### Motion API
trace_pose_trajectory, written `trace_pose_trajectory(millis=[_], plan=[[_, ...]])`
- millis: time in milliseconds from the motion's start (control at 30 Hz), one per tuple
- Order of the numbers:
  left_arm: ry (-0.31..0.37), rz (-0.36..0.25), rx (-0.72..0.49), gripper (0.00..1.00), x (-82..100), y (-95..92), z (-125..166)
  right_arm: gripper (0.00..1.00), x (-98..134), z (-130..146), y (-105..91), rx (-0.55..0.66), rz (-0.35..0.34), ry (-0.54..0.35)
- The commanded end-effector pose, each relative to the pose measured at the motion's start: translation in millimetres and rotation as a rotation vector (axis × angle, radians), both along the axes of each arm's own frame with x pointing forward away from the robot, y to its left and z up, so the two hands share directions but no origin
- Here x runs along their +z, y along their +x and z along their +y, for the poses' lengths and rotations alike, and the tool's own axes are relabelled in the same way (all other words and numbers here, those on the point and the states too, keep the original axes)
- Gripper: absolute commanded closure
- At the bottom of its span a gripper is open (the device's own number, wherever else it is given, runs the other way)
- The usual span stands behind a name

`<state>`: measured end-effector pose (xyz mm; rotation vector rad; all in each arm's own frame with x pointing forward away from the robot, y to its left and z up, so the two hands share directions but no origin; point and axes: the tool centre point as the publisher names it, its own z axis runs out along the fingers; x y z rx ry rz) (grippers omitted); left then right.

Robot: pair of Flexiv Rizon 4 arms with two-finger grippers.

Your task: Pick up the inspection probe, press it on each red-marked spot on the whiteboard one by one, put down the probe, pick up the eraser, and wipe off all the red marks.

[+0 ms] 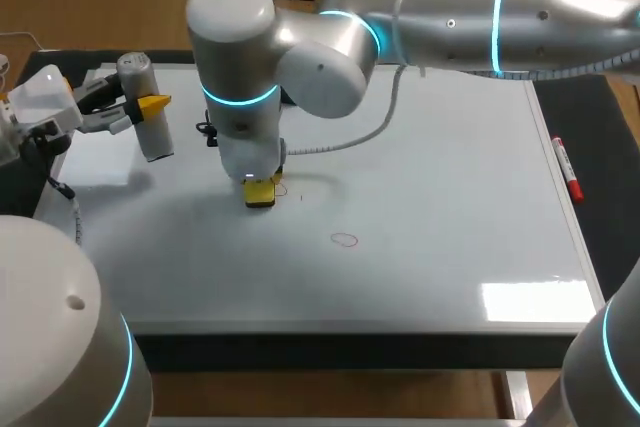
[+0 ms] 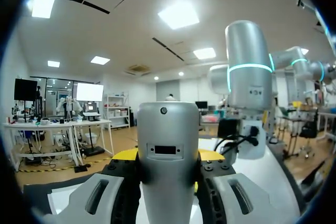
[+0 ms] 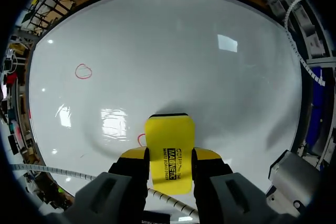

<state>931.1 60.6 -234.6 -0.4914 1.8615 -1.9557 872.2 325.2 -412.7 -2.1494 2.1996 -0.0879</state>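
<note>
My right gripper (image 1: 261, 190) points straight down at the whiteboard (image 1: 420, 177) and is shut on the yellow eraser (image 3: 169, 150), whose far end rests on the board over a red mark (image 3: 140, 140) that peeks out beside it. Another red ring (image 1: 344, 239) lies free on the board nearer the front; in the right wrist view the ring (image 3: 83, 71) is well ahead of the eraser. At the board's far left my left gripper (image 1: 148, 105) is shut on the silver-grey inspection probe (image 1: 143, 105), held upright; the probe (image 2: 167, 161) fills the space between its fingers.
A red marker pen (image 1: 566, 169) lies on the dark mat just off the whiteboard's right edge. A grey cable (image 1: 370, 132) hangs from my right arm over the board's back half. The board's right half is bare white surface.
</note>
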Motion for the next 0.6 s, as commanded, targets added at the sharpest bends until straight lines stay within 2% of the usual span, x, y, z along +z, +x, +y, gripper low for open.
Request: trace_pose_trajectory(millis=[33,600], plan=[[0.001,0.000,0.001,1.00,1.2,-0.6,-0.1,1.00,-4.3,0.7,3.3,0.003,0.003,-0.003],[0.001,0.000,0.001,1.00,1.2,-0.6,-0.1,1.00,-17.1,-16.0,3.4,-0.008,0.022,-0.029]])
